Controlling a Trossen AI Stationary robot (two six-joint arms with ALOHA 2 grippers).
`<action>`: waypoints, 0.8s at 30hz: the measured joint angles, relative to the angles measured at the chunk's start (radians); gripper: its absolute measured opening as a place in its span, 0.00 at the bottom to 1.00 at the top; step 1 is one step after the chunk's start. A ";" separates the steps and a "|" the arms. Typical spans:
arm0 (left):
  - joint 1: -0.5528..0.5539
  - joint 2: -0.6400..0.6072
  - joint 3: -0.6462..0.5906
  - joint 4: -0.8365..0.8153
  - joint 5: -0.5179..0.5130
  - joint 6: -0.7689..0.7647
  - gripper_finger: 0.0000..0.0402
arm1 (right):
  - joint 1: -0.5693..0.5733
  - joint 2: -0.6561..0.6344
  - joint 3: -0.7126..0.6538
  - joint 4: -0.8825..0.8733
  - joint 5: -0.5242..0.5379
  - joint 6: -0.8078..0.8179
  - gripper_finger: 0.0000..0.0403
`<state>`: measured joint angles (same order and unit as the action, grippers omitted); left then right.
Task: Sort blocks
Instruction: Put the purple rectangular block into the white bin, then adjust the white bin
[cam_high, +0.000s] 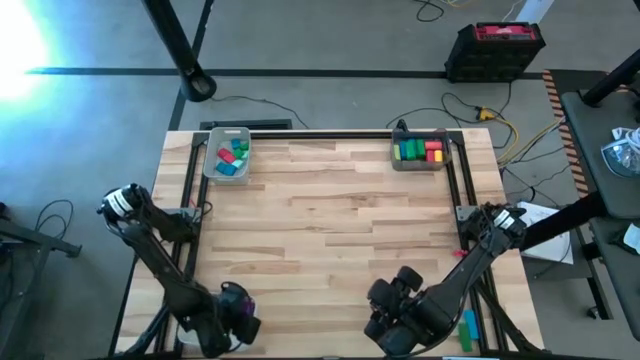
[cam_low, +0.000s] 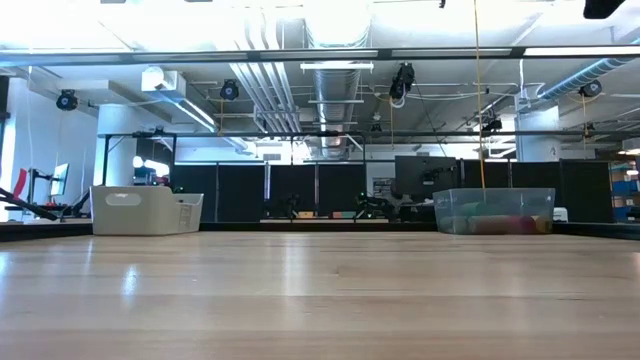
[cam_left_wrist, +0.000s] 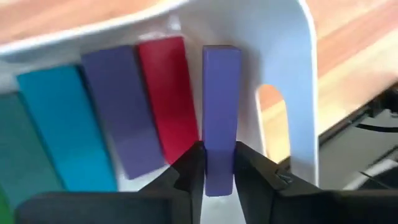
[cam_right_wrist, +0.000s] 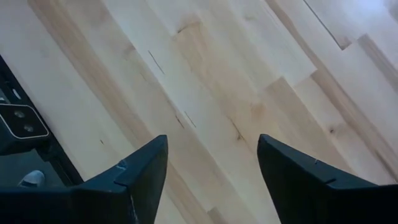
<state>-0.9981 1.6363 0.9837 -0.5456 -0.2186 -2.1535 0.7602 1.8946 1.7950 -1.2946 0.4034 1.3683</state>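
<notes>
Left gripper (cam_left_wrist: 219, 163): its two dark fingers are clamped on the near end of a purple bar (cam_left_wrist: 220, 106), down in a white tray (cam_left_wrist: 297, 93) at the near left corner of the table (cam_high: 330, 230). The grip sits at one end, probably so the bar can lift clear of the tray wall beside it.
Purple bar: lies alongside the tray's end wall, with a red bar (cam_left_wrist: 166, 93) just beside it on the other side.
Other blocks in the white tray: a second purple bar (cam_left_wrist: 118, 106) and a teal bar (cam_left_wrist: 62, 124) lie in a row next to the red one, side by side.
Right gripper (cam_right_wrist: 211, 168): fingers spread wide apart and holding nothing, over bare wood at the table's near right part; it looks to be waiting.
Grey tray (cam_high: 226, 155): at the far left corner of the table, holding teal, blue and red blocks.
Clear tray (cam_high: 421, 150): at the far right corner of the table, holding green, yellow and red blocks.
Step in hand: judged as picking the purple bar for carrying to one of the far trays.
</notes>
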 joint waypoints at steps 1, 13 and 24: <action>0.002 0.006 0.000 0.018 0.000 0.000 0.17 | -0.002 0.000 0.000 0.000 0.000 -0.006 0.58; 0.003 0.029 0.000 0.119 -0.001 0.047 0.32 | -0.036 0.000 0.000 0.023 -0.009 -0.055 0.58; 0.007 -0.043 0.176 -0.037 -0.120 0.354 0.29 | -0.034 -0.098 0.018 -0.014 -0.349 0.100 0.59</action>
<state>-0.9913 1.5931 1.1601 -0.5826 -0.3383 -1.7994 0.7266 1.7965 1.8133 -1.3086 0.0546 1.4685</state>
